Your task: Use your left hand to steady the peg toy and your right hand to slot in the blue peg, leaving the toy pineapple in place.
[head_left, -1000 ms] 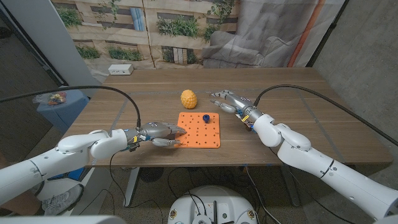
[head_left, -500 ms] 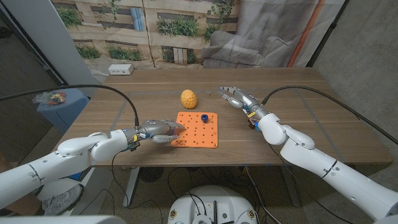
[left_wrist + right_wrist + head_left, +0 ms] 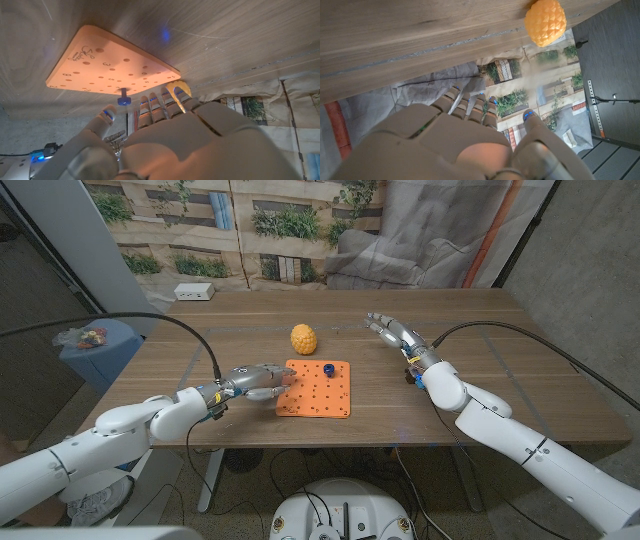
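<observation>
I am looking down at the orange peg toy point(image 3: 317, 387), which is lying just below the middle of the head view on the wooden table point(image 3: 520, 380). The blue peg point(image 3: 330, 368) is standing upright in the board near its upper right corner (a small dark blue knob from above). My left hand point(image 3: 257, 379) is reaching in from the lower left, and its fingertips point(image 3: 287, 377) are sitting at the board's left edge, fingers apart and holding nothing; whether they are actually pressing on the board I cannot tell. In the left wrist view the board point(image 3: 112, 65) is lying beyond my fingers point(image 3: 155, 102). My right hand point(image 3: 393, 333) is hovering to the upper right of the board, well apart from it, fingers spread and empty. The toy pineapple point(image 3: 304, 338) is sitting just above the board, left of my right hand, and is also showing in the right wrist view point(image 3: 545, 22).
</observation>
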